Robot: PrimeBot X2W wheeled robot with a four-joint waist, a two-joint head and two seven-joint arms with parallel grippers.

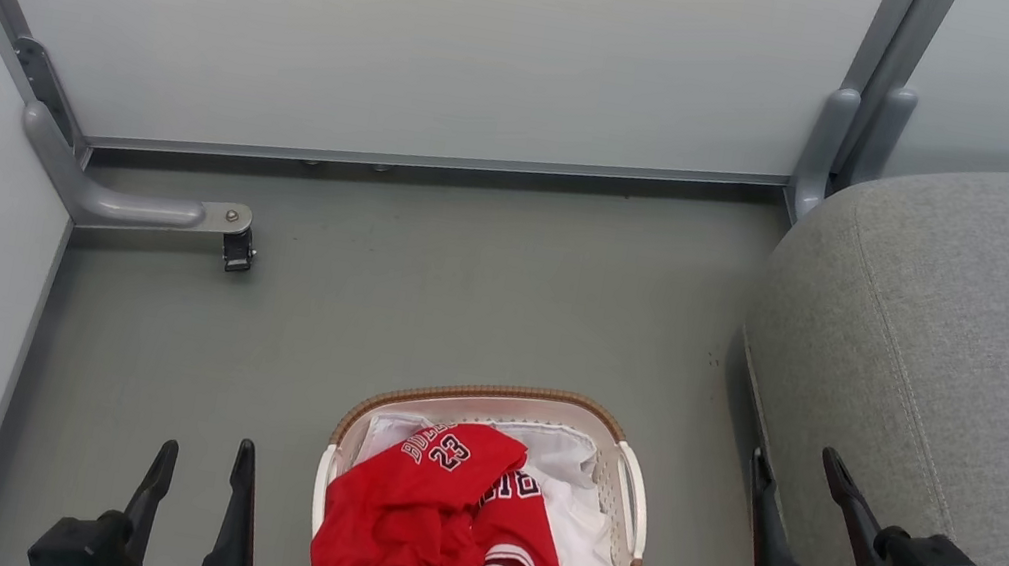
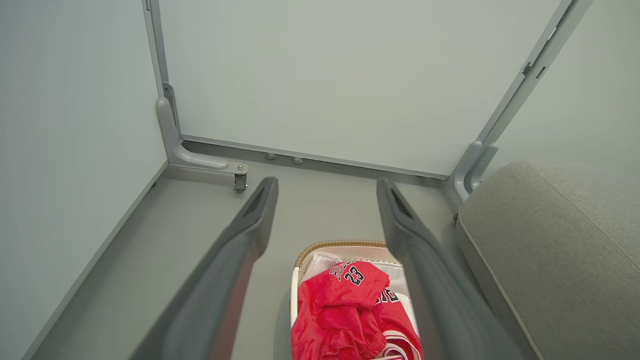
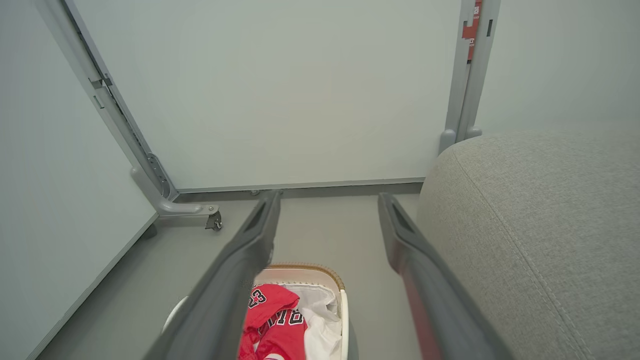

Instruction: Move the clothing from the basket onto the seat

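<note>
A grey floor (image 1: pixel 466 267) closed in by pale panels (image 1: pixel 404 24) carries the basket (image 1: pixel 487 392), which stands between the two tools. It is to the right of the left tool (image 1: pixel 204 453) and to the left of the right tool (image 1: pixel 796 458). Both tools have their fingers spread wide and hold nothing, probably ready for a first reach. The red clothing (image 1: pixel 417 512) lies heaped in the basket over a white cloth (image 1: pixel 575 507), on the side nearer the left tool. The seat (image 1: pixel 983 329) rises just right of the right tool, so the carry should be short.
</note>
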